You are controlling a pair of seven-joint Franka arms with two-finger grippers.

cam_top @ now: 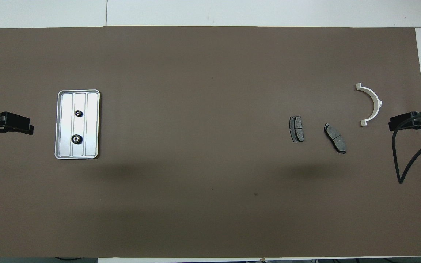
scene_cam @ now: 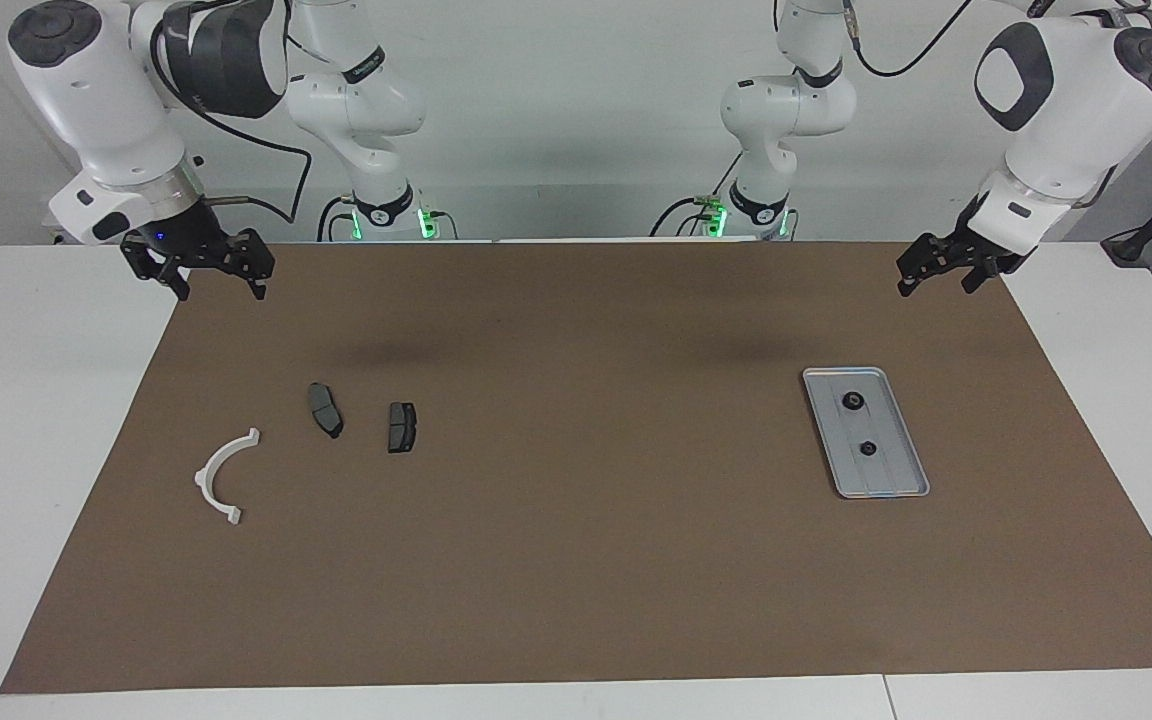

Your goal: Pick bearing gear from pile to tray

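Two small black bearing gears lie in the silver tray, one nearer to the robots; the overhead view shows the same gears in the tray. The pile at the right arm's end holds two dark brake pads and a white arc bracket. My left gripper hangs open and empty over the mat's edge at the left arm's end, away from the tray. My right gripper waits open and empty over the mat's edge at its own end.
A brown mat covers most of the white table. A black cable loops down from the right gripper in the overhead view. The left gripper shows at that view's edge beside the tray.
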